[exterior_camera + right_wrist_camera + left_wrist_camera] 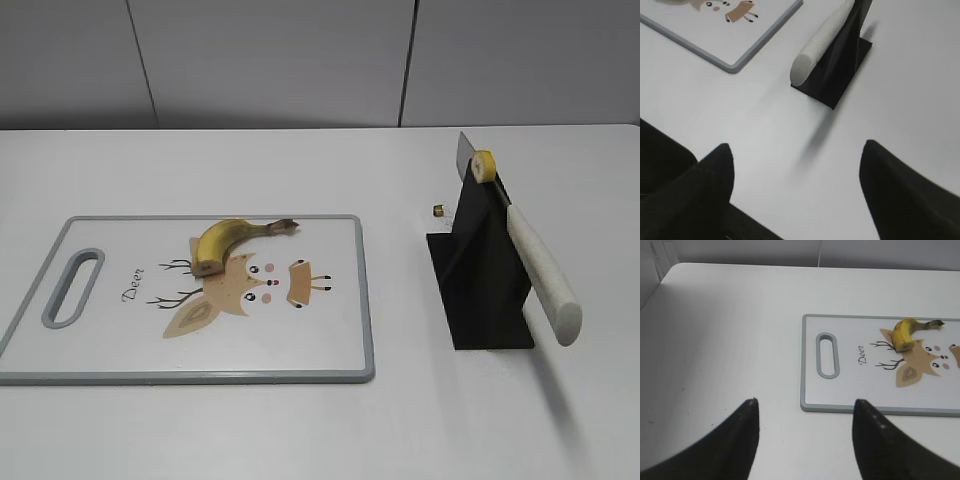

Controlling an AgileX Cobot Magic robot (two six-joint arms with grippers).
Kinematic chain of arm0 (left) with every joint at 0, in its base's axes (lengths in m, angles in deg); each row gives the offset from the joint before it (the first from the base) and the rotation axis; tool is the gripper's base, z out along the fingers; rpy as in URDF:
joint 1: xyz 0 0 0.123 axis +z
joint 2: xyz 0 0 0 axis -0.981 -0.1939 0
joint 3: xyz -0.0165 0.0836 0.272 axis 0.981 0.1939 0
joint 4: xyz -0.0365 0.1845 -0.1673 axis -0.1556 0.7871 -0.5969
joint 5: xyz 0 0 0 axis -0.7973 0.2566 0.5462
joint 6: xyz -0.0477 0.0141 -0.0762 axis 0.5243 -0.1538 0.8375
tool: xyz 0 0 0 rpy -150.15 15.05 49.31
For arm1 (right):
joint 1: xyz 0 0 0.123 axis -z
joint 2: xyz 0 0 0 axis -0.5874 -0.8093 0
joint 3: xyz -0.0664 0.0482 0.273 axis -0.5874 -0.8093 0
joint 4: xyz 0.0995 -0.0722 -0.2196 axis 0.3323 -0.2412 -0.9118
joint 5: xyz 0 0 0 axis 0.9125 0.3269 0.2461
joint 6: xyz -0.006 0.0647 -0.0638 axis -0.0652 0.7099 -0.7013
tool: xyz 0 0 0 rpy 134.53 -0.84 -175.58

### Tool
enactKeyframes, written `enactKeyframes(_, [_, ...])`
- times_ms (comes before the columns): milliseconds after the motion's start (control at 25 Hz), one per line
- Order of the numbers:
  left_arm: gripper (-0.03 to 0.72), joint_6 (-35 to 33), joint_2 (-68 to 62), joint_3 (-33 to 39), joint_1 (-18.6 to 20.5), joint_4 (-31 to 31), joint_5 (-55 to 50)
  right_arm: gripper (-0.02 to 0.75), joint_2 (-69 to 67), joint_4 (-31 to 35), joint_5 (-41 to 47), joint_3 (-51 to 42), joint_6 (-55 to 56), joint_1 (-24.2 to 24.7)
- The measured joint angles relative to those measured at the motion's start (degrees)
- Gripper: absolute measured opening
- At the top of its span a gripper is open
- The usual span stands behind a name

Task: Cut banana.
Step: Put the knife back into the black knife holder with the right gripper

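The word "Deer" is printed in script beside a cartoon deer face on a white cutting board with a grey rim and a handle slot, lying on the white worktop. A curved yellow banana, brown stem pointing right and its blunt end cut flat, lies on the board across the deer's antlers. To the right, well apart from the board, a knife with a pale handle rests slanted in a black stand, a small banana slice stuck to the blade near its top. The left gripper hovers over bare worktop near the board's handle end, its dark fingers spread wide and holding nothing. The right gripper, fingers likewise wide apart and empty, hangs above the worktop short of the knife stand.
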Motion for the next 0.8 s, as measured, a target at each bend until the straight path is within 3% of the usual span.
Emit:
enactKeyframes(360, [0.562,0.00,0.00,0.00,0.00,0.00,0.05,0.592,11.78,-0.43,0.75,-0.86,0.97,0.00])
enactKeyframes(640, [0.559,0.00,0.00,0.00,0.00,0.00,0.12,0.592,12.95,1.17,0.86,-0.86,1.04,0.00])
enactKeyframes(800, [0.559,0.00,0.00,0.00,0.00,0.00,0.12,0.592,12.95,1.67,0.86,-0.86,1.03,3.06])
